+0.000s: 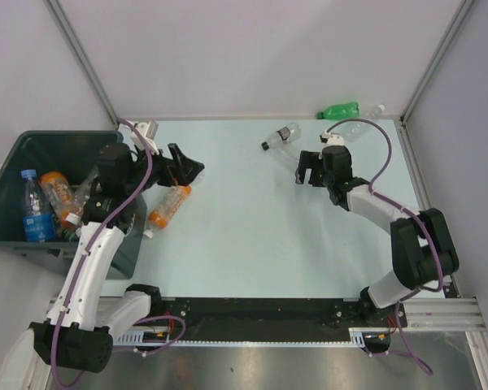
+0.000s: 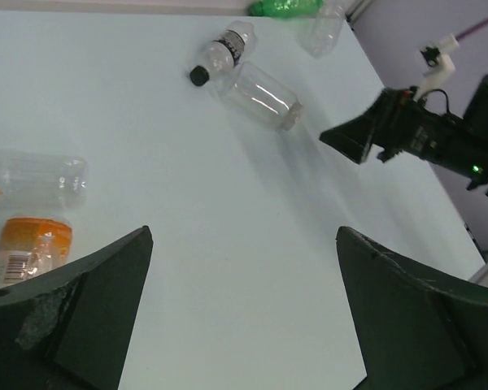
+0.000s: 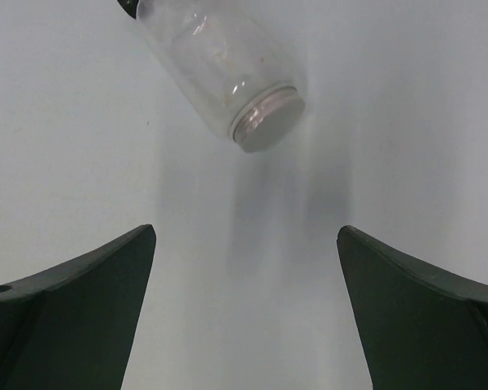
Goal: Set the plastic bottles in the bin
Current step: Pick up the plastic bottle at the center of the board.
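Between the spread fingers of the right gripper (image 3: 246, 236) there is only bare table: its jaws stand wide and hold nothing. Just beyond them a clear, wide-bodied plastic bottle with a pale cap (image 3: 228, 65) lies on its side, cap end toward the fingers, so a short advance would probably bring them around it. Near that one lies a slim clear bottle with a black cap (image 1: 281, 136). A green plastic bottle (image 1: 338, 110) and a small clear bottle (image 1: 372, 112) sit at the far edge by the right corner post. Those two leave little room behind them, and I judge they are best approached from the near side.

The left gripper (image 2: 244, 240) is likewise wide open and empty, hovering near the table's left side. By one of its fingers lie an orange plastic bottle with a barcode label (image 2: 28, 244) and a clear bottle on its side (image 2: 32, 180), close together; whether they touch I cannot tell. The orange one lies just beside the large dark grey-green plastic bin (image 1: 65, 136). It sits off the table's left edge and already holds several bottles, a blue-labelled clear bottle (image 1: 34, 213) among them. Its mouth is broad, so a drop should be forgiving. The pale blue-green tabletop (image 1: 252, 252) between the arms gives both room to swing.
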`<state>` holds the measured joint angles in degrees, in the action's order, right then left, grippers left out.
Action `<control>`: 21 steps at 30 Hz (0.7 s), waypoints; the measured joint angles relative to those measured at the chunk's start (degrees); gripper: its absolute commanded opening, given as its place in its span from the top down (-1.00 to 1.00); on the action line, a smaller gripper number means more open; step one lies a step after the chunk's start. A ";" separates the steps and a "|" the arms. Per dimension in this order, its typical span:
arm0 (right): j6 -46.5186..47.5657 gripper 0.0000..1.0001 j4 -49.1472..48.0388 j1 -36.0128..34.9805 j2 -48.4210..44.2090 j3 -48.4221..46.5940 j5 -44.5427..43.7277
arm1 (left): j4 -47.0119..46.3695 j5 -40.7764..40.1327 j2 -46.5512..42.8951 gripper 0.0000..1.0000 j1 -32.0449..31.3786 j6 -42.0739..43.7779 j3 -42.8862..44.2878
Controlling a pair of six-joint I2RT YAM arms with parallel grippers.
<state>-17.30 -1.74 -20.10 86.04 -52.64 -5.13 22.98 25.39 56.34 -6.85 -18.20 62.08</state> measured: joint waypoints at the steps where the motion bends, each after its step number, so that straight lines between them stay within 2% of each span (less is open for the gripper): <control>1: 1.22 -1.00 -1.38 0.35 2.05 -0.76 0.33 | -0.83 0.63 -0.15 -1.00 -0.42 -0.02 -0.81; 12: 12.33 -0.99 -11.61 2.29 16.35 -9.70 5.70 | -7.72 8.61 -1.01 -1.00 -2.97 -1.38 -7.76; 18: 17.90 -0.99 -11.78 3.26 24.04 -17.40 9.38 | -9.29 11.10 -1.51 -1.00 -3.50 -1.31 -8.98; 21: 19.56 -0.99 -8.59 3.80 28.13 -22.73 11.93 | -10.12 11.58 -1.64 -1.00 -3.54 -1.31 -9.33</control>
<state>2.26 -10.33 -16.29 114.17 -75.37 6.81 12.86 36.97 54.70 -10.39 -19.51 52.75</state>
